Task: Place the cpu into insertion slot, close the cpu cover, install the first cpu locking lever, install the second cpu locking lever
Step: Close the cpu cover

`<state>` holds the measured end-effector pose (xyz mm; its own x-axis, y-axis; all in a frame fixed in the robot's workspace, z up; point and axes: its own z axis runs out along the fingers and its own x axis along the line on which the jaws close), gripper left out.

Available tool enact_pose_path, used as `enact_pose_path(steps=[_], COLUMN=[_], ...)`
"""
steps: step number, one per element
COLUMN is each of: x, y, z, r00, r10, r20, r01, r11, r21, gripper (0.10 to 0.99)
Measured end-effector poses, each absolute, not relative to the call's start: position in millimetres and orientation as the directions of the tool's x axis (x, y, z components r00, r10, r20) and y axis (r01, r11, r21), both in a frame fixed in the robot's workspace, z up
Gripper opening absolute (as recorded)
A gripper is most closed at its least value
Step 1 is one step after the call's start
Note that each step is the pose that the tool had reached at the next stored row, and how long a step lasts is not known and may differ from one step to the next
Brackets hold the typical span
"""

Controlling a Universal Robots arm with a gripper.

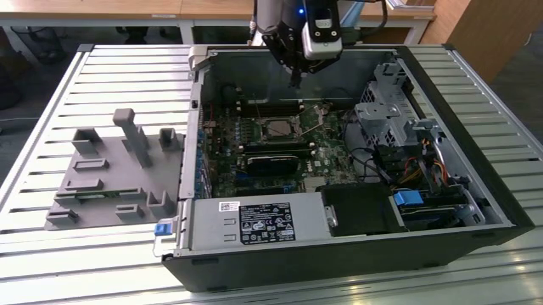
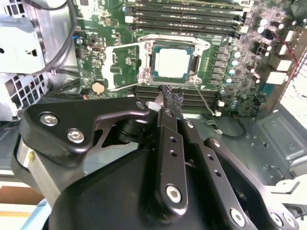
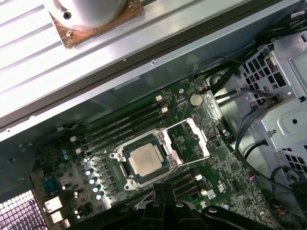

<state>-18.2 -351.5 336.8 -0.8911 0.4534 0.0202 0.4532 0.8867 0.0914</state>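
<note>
Above insertion slot (image 1: 264, 131), exterior view: gripper (image 1: 295, 81) hangs well clear, pointing down, fingers pressed together, nothing held. cpu (image 1: 279, 129) sits inside slot.

Second wrist view: cpu (image 2: 173, 63) lies flat in slot, silver metal face up, edges parallel to slot rim. Square, so no long axis. Gripper tips (image 2: 167, 92) well above slot.

First wrist view: cpu (image 3: 146, 159) uncovered in slot. cpu cover (image 3: 199, 136) swung open, just beside slot, hinged at slot's edge.

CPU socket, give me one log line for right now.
cpu in insertion slot | cpu cover open | gripper above board, jaws shut, empty
</note>
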Motion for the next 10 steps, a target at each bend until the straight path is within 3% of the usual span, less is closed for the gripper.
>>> enact_pose_path(steps=[10], x=[-17.0], y=[-351.4], z=[330.8], r00=[-0.833], r10=[0.553], r20=[0.02], r01=[0.553], r11=[0.828], r21=[0.091], gripper=[0.106])
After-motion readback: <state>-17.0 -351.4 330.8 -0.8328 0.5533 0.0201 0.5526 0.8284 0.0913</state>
